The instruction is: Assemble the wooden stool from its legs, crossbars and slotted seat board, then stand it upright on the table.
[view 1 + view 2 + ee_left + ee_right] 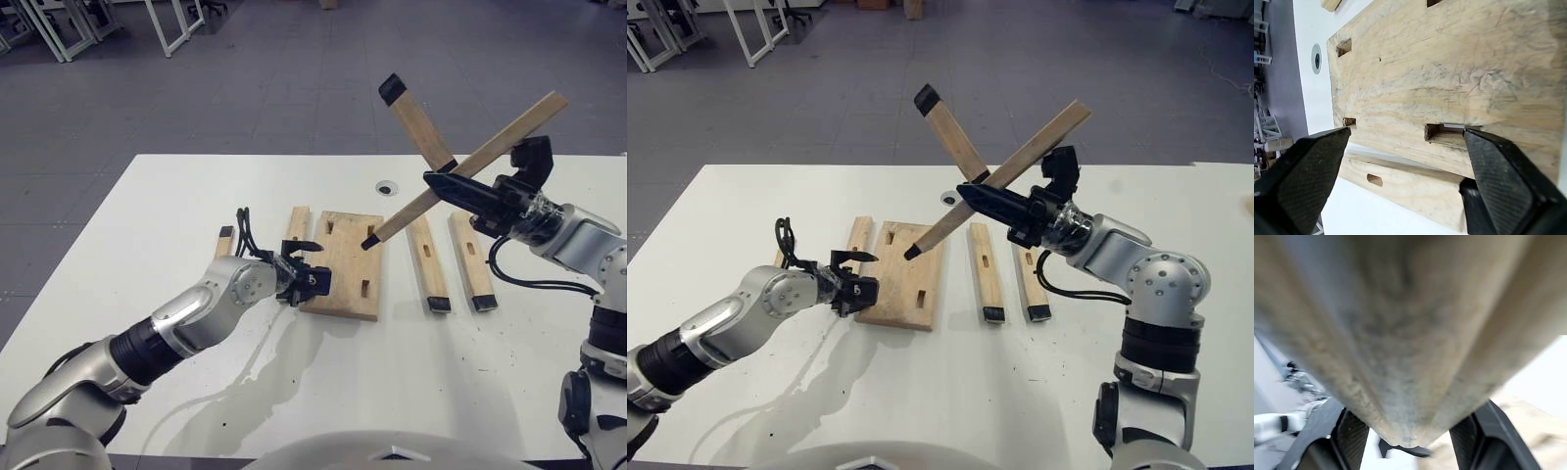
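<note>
Left wrist view, step in hand: judging by the layout, a leg end is about to go into the seat board (pixel 1449 63). Doing it well means pinning the board flat first, then lining the end squarely over one slot (pixel 1442 134) and pushing along the leg's own length, not sideways.
Left gripper (pixel 312 282): nearest, low on the table (pixel 176 215) at the board's near left edge. Its fingers (pixel 1308 181) are spread wide and grip nothing.
Board to gripper: just beside the fingertips, perhaps touching. A firm pinch on that edge would likely stop the board sliding.
Board position: flat in the middle of the table, slots facing up.
Leg tip (pixel 370 242): dark-ended, over the board's far right part and close to the far right slot. I cannot tell whether it touches.
Joined pieces (pixel 423 127): a leg and a crossbar joined as a T, held aloft and tilted.
Right gripper (pixel 985 199): pressed onto the T near its joint, above and right of the board.
Risk: the long T gives leverage, so a small wrist error may skid the tip.
Loose legs (pixel 428 264): two lie flat right of the board, with one leg and one short bar (pixel 297 227) left of it.
</note>
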### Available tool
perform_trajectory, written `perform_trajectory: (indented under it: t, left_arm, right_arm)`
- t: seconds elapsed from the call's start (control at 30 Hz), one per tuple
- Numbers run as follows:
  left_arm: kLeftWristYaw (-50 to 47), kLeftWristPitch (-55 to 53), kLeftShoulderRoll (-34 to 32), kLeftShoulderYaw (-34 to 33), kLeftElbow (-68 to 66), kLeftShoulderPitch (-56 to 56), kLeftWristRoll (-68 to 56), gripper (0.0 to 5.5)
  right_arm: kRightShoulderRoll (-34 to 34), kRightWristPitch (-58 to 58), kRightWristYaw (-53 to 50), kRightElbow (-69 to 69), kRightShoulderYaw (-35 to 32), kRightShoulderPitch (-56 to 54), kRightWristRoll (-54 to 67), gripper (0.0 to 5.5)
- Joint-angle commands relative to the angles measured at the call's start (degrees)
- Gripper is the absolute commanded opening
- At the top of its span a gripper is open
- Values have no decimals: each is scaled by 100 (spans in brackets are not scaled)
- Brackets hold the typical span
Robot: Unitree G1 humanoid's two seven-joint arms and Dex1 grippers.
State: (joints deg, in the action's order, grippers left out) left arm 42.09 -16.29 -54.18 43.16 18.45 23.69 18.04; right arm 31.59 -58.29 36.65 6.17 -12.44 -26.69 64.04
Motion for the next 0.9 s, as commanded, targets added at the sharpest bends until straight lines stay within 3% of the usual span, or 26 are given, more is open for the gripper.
perform_trajectory:
  t: [0.03, 0.13, 0.33, 0.5, 0.9]
  left_arm:
    - [641, 1179, -876, 29, -340, -917, 54, 428]
    - [685, 2175, -1166, -269, -755, -1180, 18, 428]
    - [129, 4407, -793, -606, -1968, -1272, 133, 428]
    - [-222, 5750, -549, -781, -2443, -1377, 396, 428]
    - [-1007, 7548, -437, -1019, -3560, -1007, 1640, 428]
  right_arm:
    - [45, 380, 351, -316, 533, -72, -766, 205]
    - [48, 533, 778, -619, 933, -150, -1209, 205]
    - [-169, 716, 1337, -976, 1589, -464, -1861, 205]
    - [-379, 832, 1547, -1317, 1716, -918, -2186, 205]
    - [-822, 2066, 2197, -3219, 2226, -1350, -3628, 205]
